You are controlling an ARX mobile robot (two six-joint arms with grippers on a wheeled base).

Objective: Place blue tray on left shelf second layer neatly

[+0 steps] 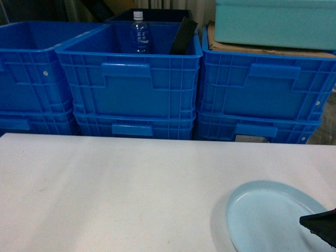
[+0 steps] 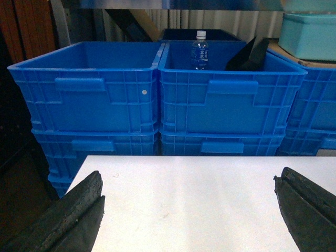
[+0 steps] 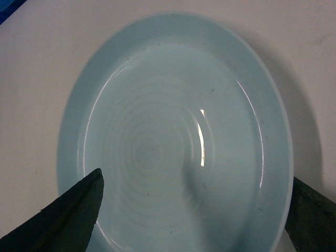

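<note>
The pale blue tray (image 1: 270,215) lies flat on the white table (image 1: 105,194) at the front right. In the right wrist view the blue tray (image 3: 173,131) fills most of the frame. My right gripper (image 3: 195,212) hangs open above its near part. One finger overlaps the left rim and the other sits just outside the right rim. In the head view only one dark fingertip (image 1: 319,223) shows, over the tray's right edge. My left gripper (image 2: 189,210) is open over bare table, with nothing between its fingers. The shelf is out of view.
Deep blue ribbed crates (image 1: 131,84) are stacked two high just behind the table's far edge. The middle crate holds a water bottle (image 1: 139,32) and a dark flat object (image 1: 184,34). A turquoise box (image 1: 275,21) rests on the right crate. The table's left edge (image 2: 79,176) drops into dark space.
</note>
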